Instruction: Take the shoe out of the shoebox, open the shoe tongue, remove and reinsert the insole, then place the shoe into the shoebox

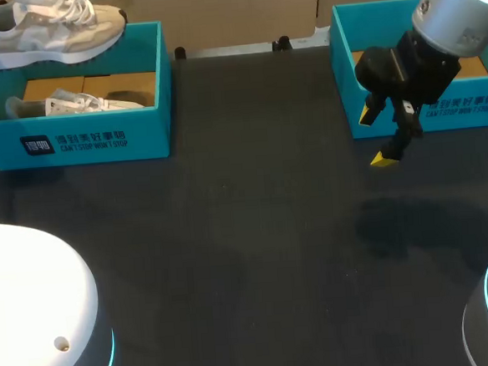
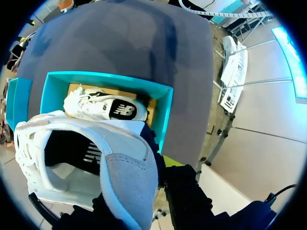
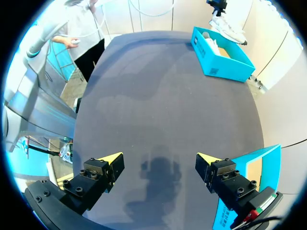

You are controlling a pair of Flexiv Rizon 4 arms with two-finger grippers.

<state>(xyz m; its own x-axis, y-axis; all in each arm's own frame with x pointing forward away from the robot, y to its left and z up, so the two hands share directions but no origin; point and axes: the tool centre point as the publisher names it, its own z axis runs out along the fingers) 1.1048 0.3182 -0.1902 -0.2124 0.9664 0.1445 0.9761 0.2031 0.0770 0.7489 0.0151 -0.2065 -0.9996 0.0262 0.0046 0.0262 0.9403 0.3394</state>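
Left hand (image 2: 158, 182) is clamped on the heel of the shoe (image 1: 49, 29), held above the box (image 1: 73, 140); a second shoe (image 1: 79, 102) lies inside. Clear the box wall, then lower sole-down onto open desk (image 1: 231, 234). Right hand (image 1: 376, 137), fingers apart, should stand clear.

R pincer (image 3: 158, 157) spread over table (image 3: 163, 91), shoebox (image 3: 224, 62) far ahead, shoe (image 3: 229, 28) over it
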